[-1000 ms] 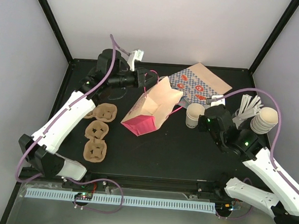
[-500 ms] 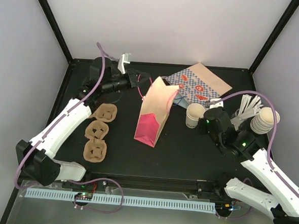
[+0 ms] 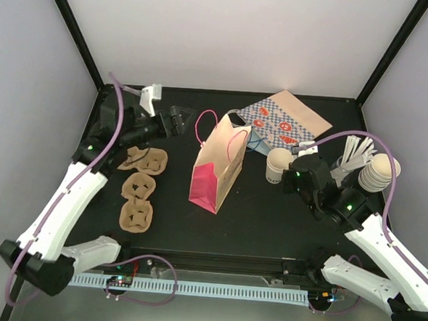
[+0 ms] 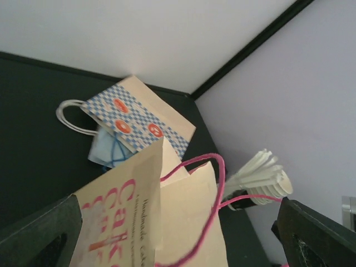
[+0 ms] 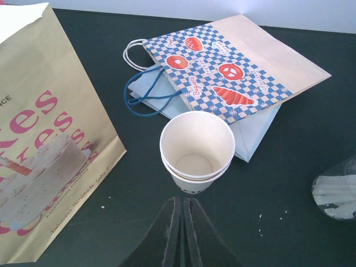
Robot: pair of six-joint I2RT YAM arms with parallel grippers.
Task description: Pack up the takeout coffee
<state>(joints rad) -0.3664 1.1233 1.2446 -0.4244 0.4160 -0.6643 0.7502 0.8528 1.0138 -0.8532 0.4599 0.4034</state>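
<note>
The takeout coffee (image 3: pixel 277 165), a small white paper cup with dark print low on its side, stands right of the pink bag (image 3: pixel 216 169). In the right wrist view the takeout coffee (image 5: pixel 196 150) is upright and empty inside, just ahead of my right gripper (image 5: pixel 182 201), which is shut with nothing in it and apart from the cup. The pink bag (image 5: pixel 44 150) stands upright with its mouth open. My left gripper (image 3: pixel 179 119) is open, left of the bag's pink handles (image 4: pixel 214 194) and clear of them; its fingers (image 4: pixel 39 239) frame the bag top.
A blue checkered paper bag (image 3: pixel 285 121) lies flat behind the cup. A stack of nested cream cups (image 3: pixel 380 173) and white sticks in a small clear cup (image 3: pixel 355 151) stand at the right. Two brown pulp cup carriers (image 3: pixel 140 187) lie at the left.
My left gripper has opened, let go of the pink bag's handle and drawn back to the left. The bag has gone from leaning over to standing upright. The right arm has barely moved.
</note>
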